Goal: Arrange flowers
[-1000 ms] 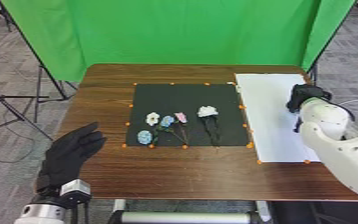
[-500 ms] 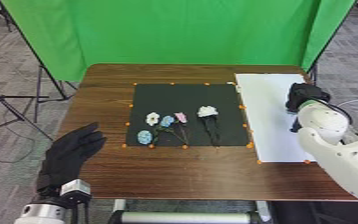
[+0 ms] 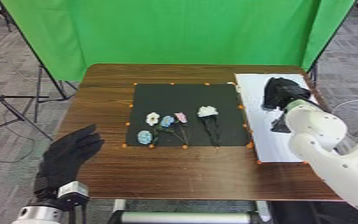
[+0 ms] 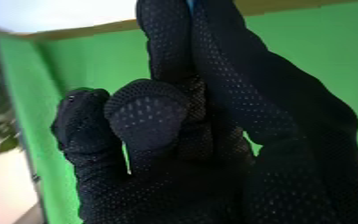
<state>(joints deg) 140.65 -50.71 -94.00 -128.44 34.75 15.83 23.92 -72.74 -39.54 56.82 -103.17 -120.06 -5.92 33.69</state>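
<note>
Several flowers lie on a black mat (image 3: 184, 97): a white flower (image 3: 152, 118), a blue flower (image 3: 167, 121) and a pink flower (image 3: 181, 117) close together, a second blue flower (image 3: 144, 137) nearer the front, and a larger white flower (image 3: 207, 111) to their right. My right hand (image 3: 283, 92) is over the white sheet (image 3: 260, 145), right of the mat, apart from the flowers on the mat. In the right wrist view, that hand (image 4: 158, 185) has curled fingers, thumb close against one of them, holding something blue. My left hand (image 3: 67, 152) hovers open at the table's left front edge.
The brown wooden table (image 3: 175, 172) carries orange markers (image 3: 185, 147) along the edges of mat and sheet. A green backdrop (image 3: 184, 35) hangs behind it. A black stand (image 3: 15, 97) is on the floor at the left.
My right hand has moved left from the sheet's right edge to over its middle, and slightly farther back. The left hand and the flowers on the mat have stayed put.
</note>
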